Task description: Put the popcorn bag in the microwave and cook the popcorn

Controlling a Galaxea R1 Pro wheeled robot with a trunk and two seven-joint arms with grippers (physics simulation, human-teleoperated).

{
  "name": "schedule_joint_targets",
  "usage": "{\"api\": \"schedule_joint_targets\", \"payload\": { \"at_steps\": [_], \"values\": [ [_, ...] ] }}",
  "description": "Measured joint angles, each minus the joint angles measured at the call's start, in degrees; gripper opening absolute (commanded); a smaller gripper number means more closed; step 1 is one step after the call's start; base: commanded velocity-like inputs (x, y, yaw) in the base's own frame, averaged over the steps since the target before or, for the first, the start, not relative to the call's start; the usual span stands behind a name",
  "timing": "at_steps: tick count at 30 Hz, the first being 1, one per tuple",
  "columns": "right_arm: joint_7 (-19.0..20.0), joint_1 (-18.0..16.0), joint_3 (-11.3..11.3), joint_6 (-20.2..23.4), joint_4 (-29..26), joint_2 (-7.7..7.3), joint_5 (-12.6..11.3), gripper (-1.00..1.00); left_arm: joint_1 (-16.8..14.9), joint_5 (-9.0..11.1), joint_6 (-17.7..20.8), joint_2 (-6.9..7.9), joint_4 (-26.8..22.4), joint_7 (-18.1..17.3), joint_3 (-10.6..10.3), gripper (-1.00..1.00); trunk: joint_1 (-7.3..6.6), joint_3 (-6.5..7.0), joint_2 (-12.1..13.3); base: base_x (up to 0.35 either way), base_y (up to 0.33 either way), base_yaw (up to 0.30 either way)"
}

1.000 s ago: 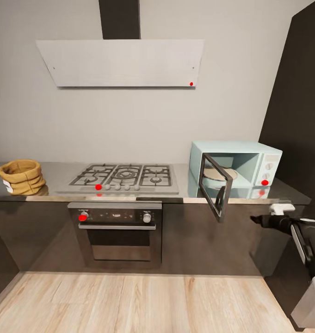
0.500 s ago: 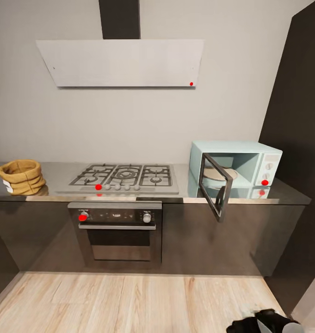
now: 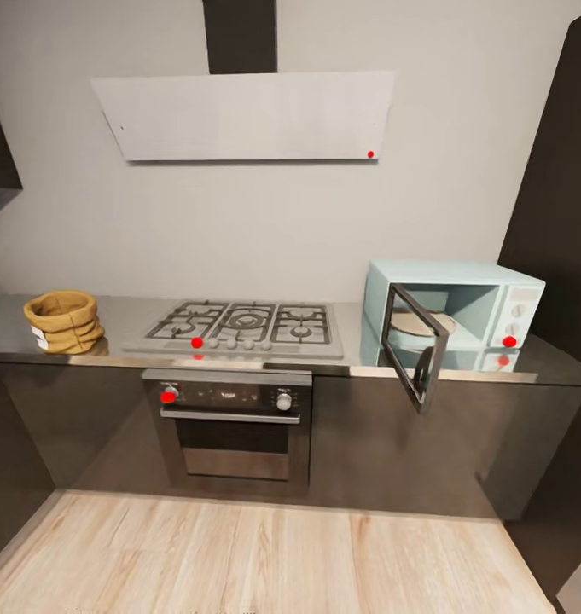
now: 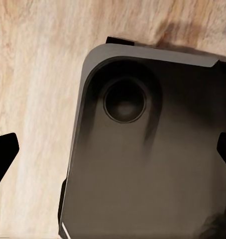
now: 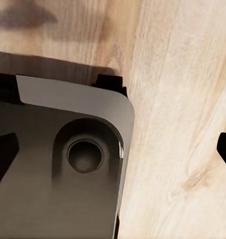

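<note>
- Nearest to us, both wrist views look down on the wood floor [image 4: 33, 74] and a dark corner of our own base [image 4: 143, 164]. The arms hang low at our sides.
- The left gripper [image 4: 113, 152] shows a dark fingertip at each edge of its view, so we judge its jaws spread, with nothing between them. The right gripper [image 5: 113, 152] shows the same, spread and empty.
- One second ago the right arm reached up near the microwave door. Half a second ago it was low at the bottom of the head view, and now it is gone from there. We judge that the door-opening step is finished.
- The whole head picture has shifted to the right since then, and a dark cabinet [image 3: 0, 145] comes in at the upper left. This is our camera turning left or the base moving, not the things.
- Farther away, the oven [image 3: 235, 426] sits under the countertop [image 3: 111, 320], with the hob [image 3: 243, 327] above it.
- The microwave [image 3: 461, 298] stands at the right end, its door [image 3: 416, 345] swung open, a pale plate inside.
- The bag [image 3: 64, 321] stands upright at the left end of the countertop, well apart from the microwave and untouched. We cannot see popcorn from here.
- For the task this means we now go to the bag. The grasp is not yet begun.
</note>
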Motion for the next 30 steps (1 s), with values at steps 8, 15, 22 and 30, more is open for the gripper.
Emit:
{"api": "schedule_joint_targets", "payload": {
  "at_steps": [8, 15, 22, 30],
  "values": [
    [-7.1, 0.1, 0.0, -2.0, 0.2, 3.38, -0.1, 1.00, 0.0, 0.0, 0.0, 0.04, 0.0, 0.0, 0.0, 1.00, 0.00, 0.00, 0.0, 0.000, 0.000, 0.299],
    [-7.1, 0.1, 0.2, -2.3, 0.2, 3.30, 1.3, 1.00, 0.0, 0.1, -0.1, 0.08, 0.0, 0.0, 0.0, 1.00, 0.00, 0.00, 0.0, 0.000, 0.000, 0.300],
    [-7.3, 0.1, 0.2, -7.2, 0.2, 2.62, 12.2, 1.00, 0.0, 0.1, -0.1, 0.05, 0.0, 0.0, 0.0, 1.00, 0.00, 0.00, 0.0, 0.000, 0.000, 0.300],
    [-7.2, 0.1, -0.3, -1.2, 0.5, 5.30, 11.9, 1.00, 0.0, 0.1, -0.1, 0.00, 0.0, 0.0, 0.0, 1.00, 0.00, 0.00, 0.0, 0.000, 0.000, 0.300]
  ]
}}
